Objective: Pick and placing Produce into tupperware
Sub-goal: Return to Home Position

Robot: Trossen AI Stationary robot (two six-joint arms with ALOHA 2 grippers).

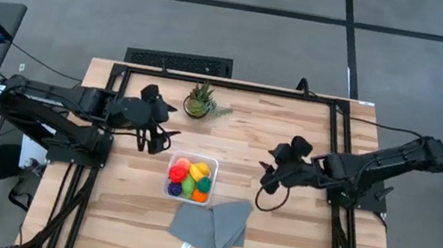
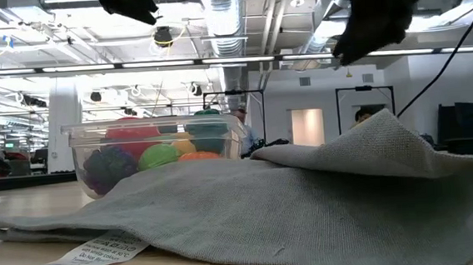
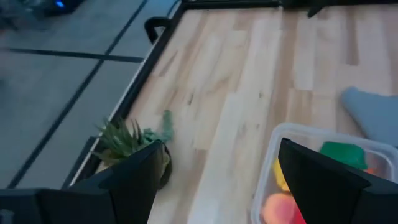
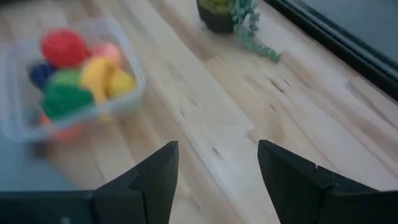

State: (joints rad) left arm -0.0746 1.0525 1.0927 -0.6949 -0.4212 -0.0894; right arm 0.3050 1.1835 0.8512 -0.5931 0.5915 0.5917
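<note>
The clear square tupperware (image 1: 194,156) stands at the table's middle, with the produce (image 1: 190,178) inside it: red, yellow, green, purple and orange pieces piled together (image 4: 81,74). My left gripper (image 1: 162,137) hangs open above the table, just left of the tupperware's far corner, with nothing between its fingers (image 3: 219,146). My right gripper (image 1: 271,179) hangs open to the right of the tupperware, clear of the table and likewise empty (image 4: 217,144). In the low view both grippers sit high above the table, the left (image 2: 131,2) and the right (image 2: 371,23).
A folded grey cloth (image 1: 209,224) lies right in front of the tupperware, one fold raised (image 2: 371,140), its white label (image 2: 94,251) on the wood. A spiky potted plant (image 1: 199,100) stands at the far middle. Bare wood shows between the tupperware and the right gripper.
</note>
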